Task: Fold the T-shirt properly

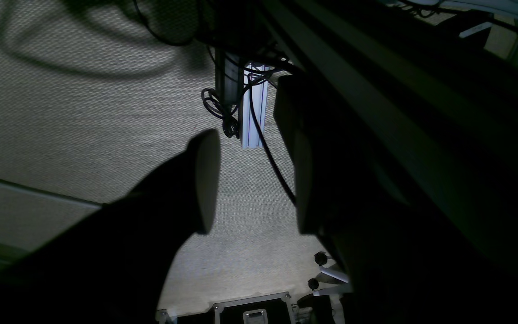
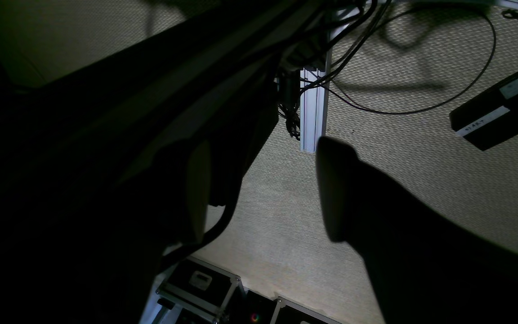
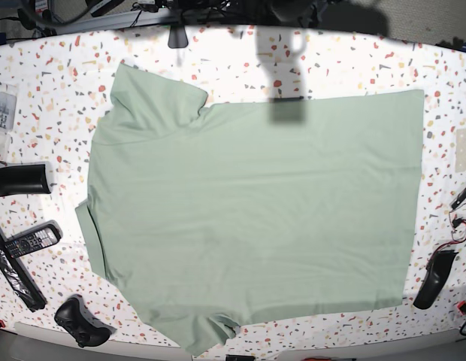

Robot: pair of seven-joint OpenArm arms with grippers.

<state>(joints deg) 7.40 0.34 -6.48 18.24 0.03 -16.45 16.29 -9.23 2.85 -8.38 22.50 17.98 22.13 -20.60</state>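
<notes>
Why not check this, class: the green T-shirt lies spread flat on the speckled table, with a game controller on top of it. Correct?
Not quite. In the base view the game controller lies on the speckled table, beside the T-shirt, not on it. The T-shirt does lie spread flat.

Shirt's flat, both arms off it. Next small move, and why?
Probably bring the open left gripper down to the far sleeve of the pale sage-green T-shirt: it lies spread flat and unfolded on the speckled terrazzo table, and neither gripper holds anything.
</notes>
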